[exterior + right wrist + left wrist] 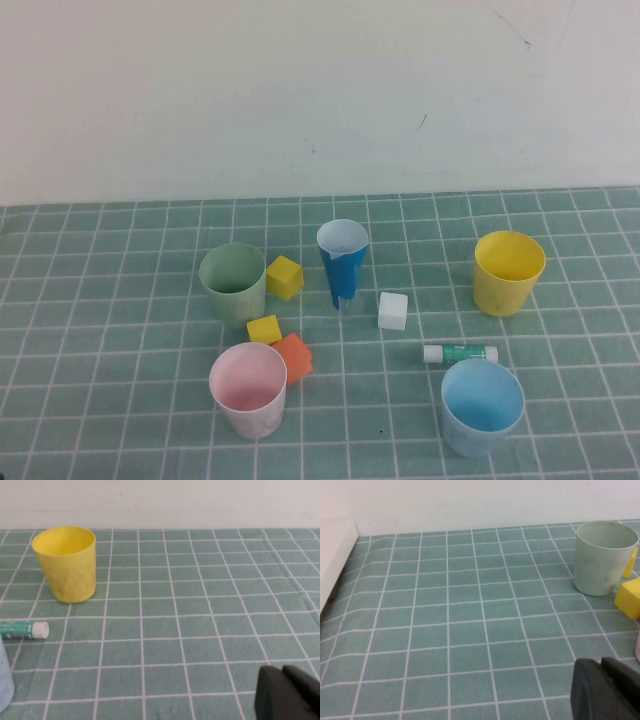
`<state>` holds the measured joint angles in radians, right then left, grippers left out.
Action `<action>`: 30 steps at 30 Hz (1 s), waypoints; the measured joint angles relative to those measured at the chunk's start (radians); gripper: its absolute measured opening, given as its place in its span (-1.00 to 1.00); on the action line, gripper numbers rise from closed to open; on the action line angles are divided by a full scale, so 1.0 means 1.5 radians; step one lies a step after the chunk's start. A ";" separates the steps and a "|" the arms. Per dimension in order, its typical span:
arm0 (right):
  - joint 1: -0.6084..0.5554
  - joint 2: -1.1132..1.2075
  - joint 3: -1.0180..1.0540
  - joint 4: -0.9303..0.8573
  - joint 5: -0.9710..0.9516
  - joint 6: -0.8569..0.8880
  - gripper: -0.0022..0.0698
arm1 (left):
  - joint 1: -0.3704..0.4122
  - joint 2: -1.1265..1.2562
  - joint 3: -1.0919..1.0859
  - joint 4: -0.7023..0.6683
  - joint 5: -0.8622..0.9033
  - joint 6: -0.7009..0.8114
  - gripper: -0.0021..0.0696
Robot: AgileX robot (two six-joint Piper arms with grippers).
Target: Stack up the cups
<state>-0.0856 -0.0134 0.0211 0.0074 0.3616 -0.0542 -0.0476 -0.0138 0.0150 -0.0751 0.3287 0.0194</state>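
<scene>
Nearest, the matte pink tapered cup [248, 389] and light blue one [482, 406] stand apart on the bench, foam blocks [279, 343] crowding pink could snag the clenched left pincer [601, 666]; right pincer [283, 672] clenched too.

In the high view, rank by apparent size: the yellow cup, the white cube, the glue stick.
1. yellow cup, clearly largest.
2. white cube and glue stick: too alike to rank; the stick is longer but thinner.
</scene>
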 joint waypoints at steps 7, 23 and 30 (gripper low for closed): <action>0.000 0.000 0.000 0.000 0.000 0.000 -0.95 | 0.000 0.000 0.000 0.000 0.000 0.000 -0.95; 0.000 0.000 0.000 -0.016 0.000 -0.010 -0.95 | 0.000 0.000 0.000 0.003 0.000 0.004 -0.95; 0.000 0.000 0.000 -0.016 0.000 -0.011 -0.95 | 0.000 0.000 0.000 0.004 -0.007 0.005 -0.95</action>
<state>-0.0856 -0.0134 0.0211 -0.0173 0.3616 -0.0706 -0.0476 -0.0138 0.0150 -0.0690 0.3178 0.0273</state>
